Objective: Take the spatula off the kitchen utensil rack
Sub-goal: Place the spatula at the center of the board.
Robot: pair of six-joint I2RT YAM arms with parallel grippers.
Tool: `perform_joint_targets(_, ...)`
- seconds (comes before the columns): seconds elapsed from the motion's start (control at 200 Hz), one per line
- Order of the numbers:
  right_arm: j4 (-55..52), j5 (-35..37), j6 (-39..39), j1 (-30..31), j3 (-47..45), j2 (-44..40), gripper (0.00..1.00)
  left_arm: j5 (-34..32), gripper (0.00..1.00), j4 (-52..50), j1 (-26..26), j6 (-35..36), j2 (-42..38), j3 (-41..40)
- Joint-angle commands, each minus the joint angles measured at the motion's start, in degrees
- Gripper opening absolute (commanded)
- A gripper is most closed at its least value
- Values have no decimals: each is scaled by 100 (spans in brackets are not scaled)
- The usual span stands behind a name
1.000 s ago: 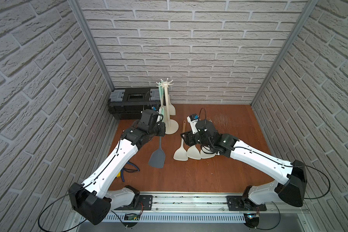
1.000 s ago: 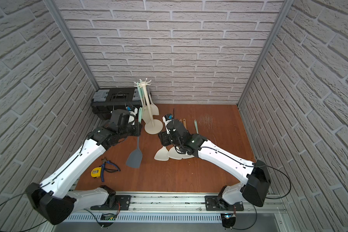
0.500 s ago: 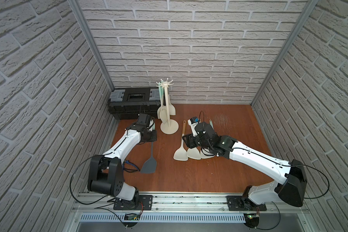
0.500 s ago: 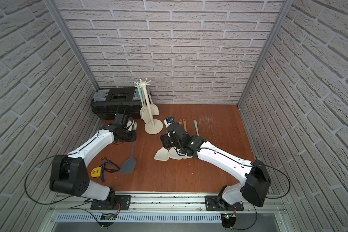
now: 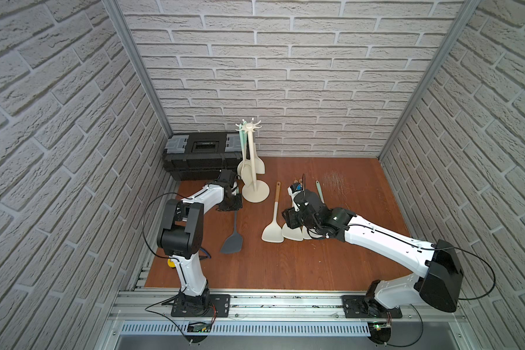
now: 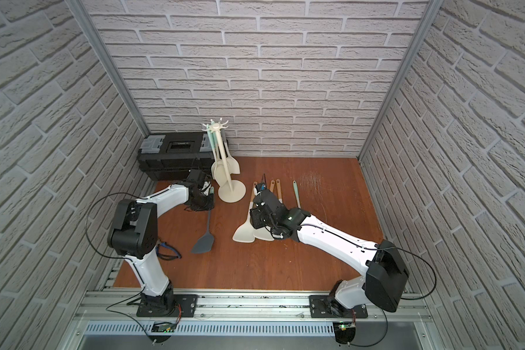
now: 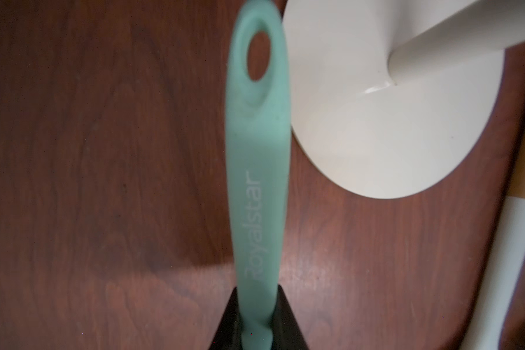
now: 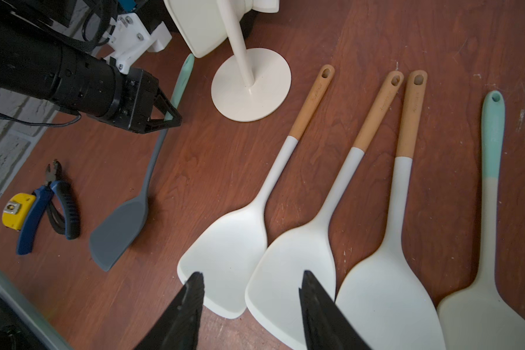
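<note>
I see the bench carrying a black toolbox in its back left corner. Its lid is shut, so I cannot see what it holds. Just beside it, toward the bench's middle, stands the cream rack. A few cream spatulas hang from its top hooks, at least one of them with a mint handle.

My left pincer is clamped narrow on the mint handle of the grey spatula. That one is off the rack, toward the left edge, with its handle tip just beside the rack's round base and its blade pointing at the front edge. The handle reads "Royalstar" in the left wrist view.

My right pincer stands about half apart and holds nothing, hovering over the blades of four pale spatulas laid side by side near the bench's middle. Three have wooden handles with faint print I cannot read.

Blue pliers and a yellow tape measure lie at the left edge.
</note>
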Motion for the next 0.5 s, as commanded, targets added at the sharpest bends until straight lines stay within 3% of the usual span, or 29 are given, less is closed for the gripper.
perform_joint_targets(0.0, 77, 128, -18, -75, -101, -231, 53, -25, 0, 253, -21, -72, 85, 99)
perform_joint_targets(0.14, 108, 52, 14, -125, -145, -168, 53, -71, 0, 302, -21, -112, 121, 68)
perform_joint_targets(0.315, 127, 5, 14, -132, -128, -118, 53, -101, 24, 259, -18, -134, 122, 90)
perform_joint_targets(0.495, 132, -4, 22, -139, -119, -129, 53, -108, 35, 219, -17, -168, 14, 106)
